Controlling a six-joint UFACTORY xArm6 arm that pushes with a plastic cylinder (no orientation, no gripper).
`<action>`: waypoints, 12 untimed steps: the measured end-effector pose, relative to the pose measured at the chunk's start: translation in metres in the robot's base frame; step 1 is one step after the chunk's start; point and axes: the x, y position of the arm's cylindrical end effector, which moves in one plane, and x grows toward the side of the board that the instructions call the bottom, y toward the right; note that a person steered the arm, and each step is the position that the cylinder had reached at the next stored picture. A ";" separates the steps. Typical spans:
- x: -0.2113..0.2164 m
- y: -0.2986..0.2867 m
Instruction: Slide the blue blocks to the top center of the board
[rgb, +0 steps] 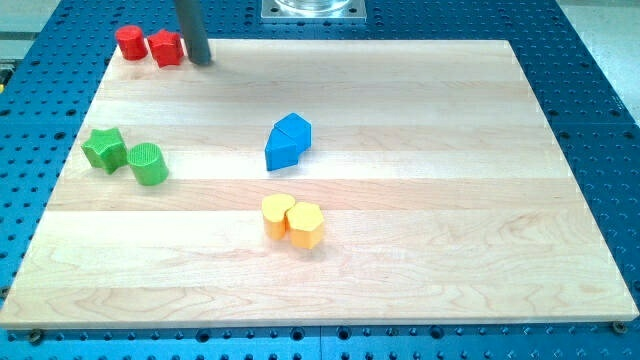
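The two blue blocks (288, 141) sat touching each other near the counter's (420, 260) middle, well down and to the view's right of my tip (201, 60), so I judged the slide to top center not yet done. My tip, a bare rod holding nothing, stood at the top left just beside the red blocks (150, 45). Green (126, 156) and yellow blocks (293, 220) lay lower down.

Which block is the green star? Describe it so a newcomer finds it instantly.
Start at the wooden board and go to the view's left edge, about halfway down. Two green blocks sit there; the green star is the leftmost, with points, whereas the green cylinder beside it is round.
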 end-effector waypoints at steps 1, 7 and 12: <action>-0.003 0.018; 0.025 0.069; 0.226 0.094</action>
